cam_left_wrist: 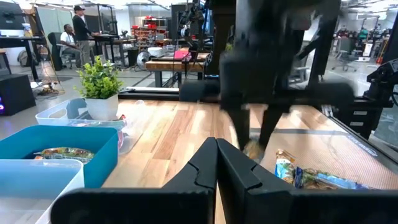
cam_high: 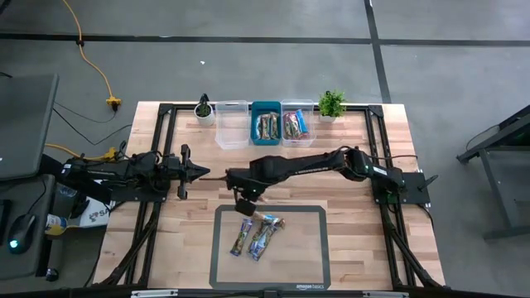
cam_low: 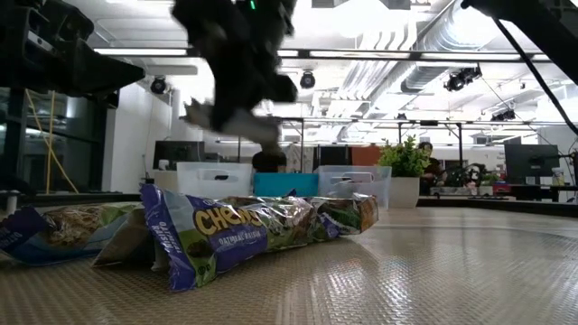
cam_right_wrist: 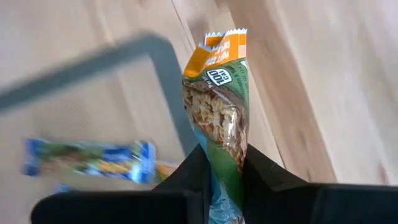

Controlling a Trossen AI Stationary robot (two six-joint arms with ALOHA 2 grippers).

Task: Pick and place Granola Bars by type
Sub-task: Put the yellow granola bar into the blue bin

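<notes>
Even overhead light is falling on the table (cam_high: 356,207) in the high view, casting only soft shadows. In the low view, ceiling strip lights (cam_low: 361,52) are glaring while the arm above is smearing with motion blur. The right wrist view's background is blurring; its held bar (cam_right_wrist: 219,112) is staying sharp.

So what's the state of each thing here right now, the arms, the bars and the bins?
Right gripper: shut on a green-and-orange bar, lifted above the mat.
Left gripper: shut, empty, waiting at the table's left.
Bars on mat: lying flat.
Teal bin: holds bars.
Leftmost clear bin: looks empty.
</notes>
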